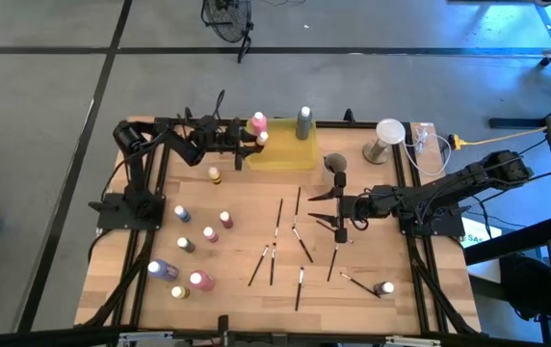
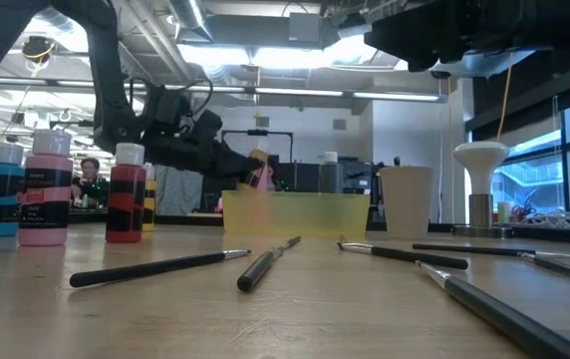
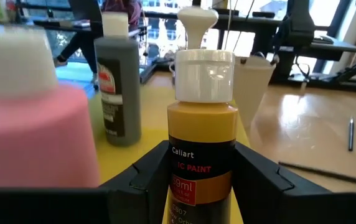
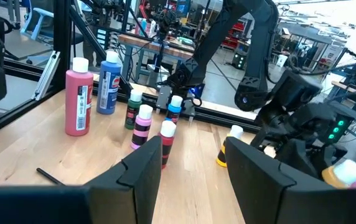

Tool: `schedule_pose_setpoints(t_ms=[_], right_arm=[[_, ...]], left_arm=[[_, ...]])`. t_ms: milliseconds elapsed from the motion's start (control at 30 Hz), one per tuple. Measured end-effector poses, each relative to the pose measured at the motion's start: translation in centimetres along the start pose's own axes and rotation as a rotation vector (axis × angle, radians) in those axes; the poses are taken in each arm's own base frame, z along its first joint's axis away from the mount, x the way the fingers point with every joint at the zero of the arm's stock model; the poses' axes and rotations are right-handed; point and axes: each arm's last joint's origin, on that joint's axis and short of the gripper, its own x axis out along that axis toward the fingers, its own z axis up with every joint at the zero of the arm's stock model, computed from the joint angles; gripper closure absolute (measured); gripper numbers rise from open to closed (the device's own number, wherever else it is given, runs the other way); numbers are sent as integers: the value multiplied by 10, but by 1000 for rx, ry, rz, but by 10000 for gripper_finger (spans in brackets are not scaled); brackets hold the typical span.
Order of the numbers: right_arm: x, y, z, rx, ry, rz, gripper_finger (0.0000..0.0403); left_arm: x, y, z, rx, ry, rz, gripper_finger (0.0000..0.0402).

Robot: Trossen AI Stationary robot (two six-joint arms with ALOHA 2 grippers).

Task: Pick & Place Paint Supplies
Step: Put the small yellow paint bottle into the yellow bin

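Note:
My left gripper (image 1: 256, 142) is at the left end of the translucent yellow tray (image 1: 285, 159), shut on a yellow paint bottle (image 3: 201, 124) with a white cap. A pink bottle (image 3: 35, 130) and a grey bottle (image 3: 117, 93) stand upright in the tray. My right gripper (image 1: 316, 210) hangs open above the table's middle right, over several dark-handled paintbrushes (image 1: 277, 226) that lie flat on the wood. Nothing is between its fingers (image 4: 140, 168). Several more small bottles (image 1: 198, 241) stand on the table's left half. My left gripper pinches the yellow bottle's labelled body (image 3: 193, 177) between its two fingers, one on each side, below the shoulder. The fingers (image 3: 147, 177) come level from the table's left. The bottle stands upright in the hold over the tray; the gripper hides its base.
A grey-beige cup (image 1: 335, 162) stands just right of the tray. A white mushroom-shaped stand (image 1: 388, 133) is at the far right. A small bottle (image 1: 385, 288) and a brush lie near the front right. Black frame rails run along the table's edges.

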Motion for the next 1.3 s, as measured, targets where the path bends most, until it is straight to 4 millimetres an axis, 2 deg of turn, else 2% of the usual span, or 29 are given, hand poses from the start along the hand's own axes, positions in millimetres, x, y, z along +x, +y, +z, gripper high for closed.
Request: schedule_pose_setpoints(t_ms=[467,1300], right_arm=[[0,0,-1,-5,7,1,224],[1,-7,-4,-8,32,-24,224]], left_arm=[[3,7,-41,-68,-104,-30,256],[3,6,-43,-33,-97,-29,256]])
